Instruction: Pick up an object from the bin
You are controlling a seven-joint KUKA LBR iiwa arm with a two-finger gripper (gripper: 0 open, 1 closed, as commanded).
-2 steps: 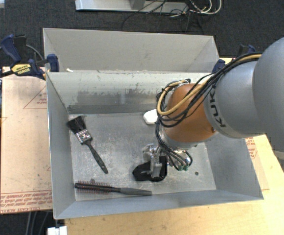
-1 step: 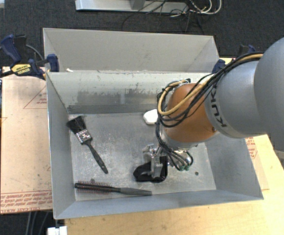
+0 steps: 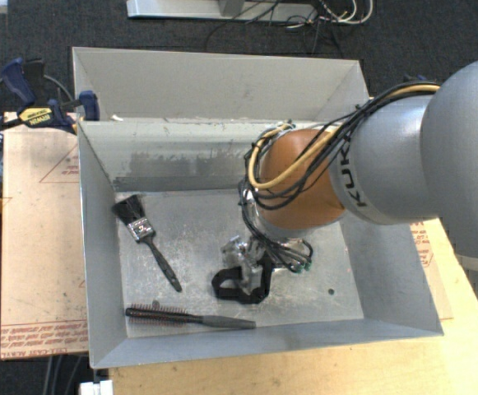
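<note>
My gripper [image 3: 253, 271] reaches down to the bin floor, just right of the middle, under the orange wrist cover. A black, curved, loop-like thing [image 3: 226, 285] lies on the floor right against the gripper's lower left side; whether it is gripped I cannot tell. A small paintbrush [image 3: 144, 235] with a black handle and black bristles lies to the left, pointing diagonally. A long dark comb-like brush [image 3: 181, 317] lies along the bin's front wall, below the gripper.
The arm comes in from the right and covers the bin's right middle. The floor to the right of the gripper and the sloping back wall are bare metal.
</note>
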